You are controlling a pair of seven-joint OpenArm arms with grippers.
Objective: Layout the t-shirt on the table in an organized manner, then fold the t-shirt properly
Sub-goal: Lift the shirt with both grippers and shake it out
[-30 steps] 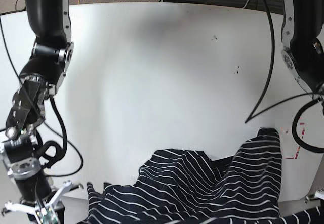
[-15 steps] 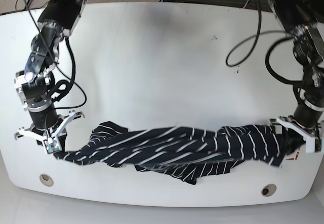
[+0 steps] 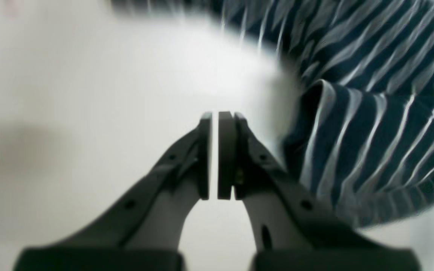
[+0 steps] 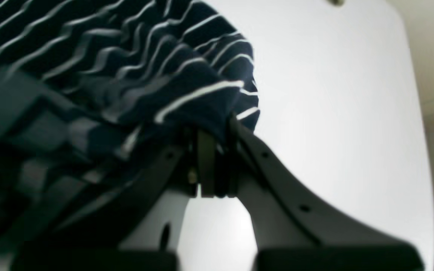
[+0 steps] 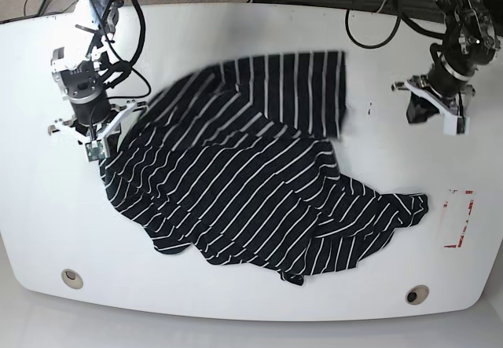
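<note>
The black t-shirt [image 5: 251,191] with thin white stripes lies spread but rumpled across the middle of the white table [image 5: 236,34], one part folded over near the far edge. My right gripper [image 5: 93,153] is at the shirt's left edge, shut on the fabric; the right wrist view shows the gripper [image 4: 213,139] with cloth [image 4: 126,75] pinched between its pads. My left gripper [image 5: 416,112] is over bare table at the far right, apart from the shirt. In the left wrist view the gripper [image 3: 214,116] has its pads together with nothing between them, and blurred shirt [image 3: 371,124] lies to its right.
A red-and-white sticker [image 5: 458,218] is on the table near the right edge. Two round grey grommet holes [image 5: 71,277] [image 5: 416,294] sit near the front edge. Cables run behind the table's far edge. Small dark specks [image 5: 369,109] mark the table near the left gripper.
Both arms have swung towards the far side of the table. The shirt went from a stretched band near the front to lying spread out. My left gripper has let go of its end.
</note>
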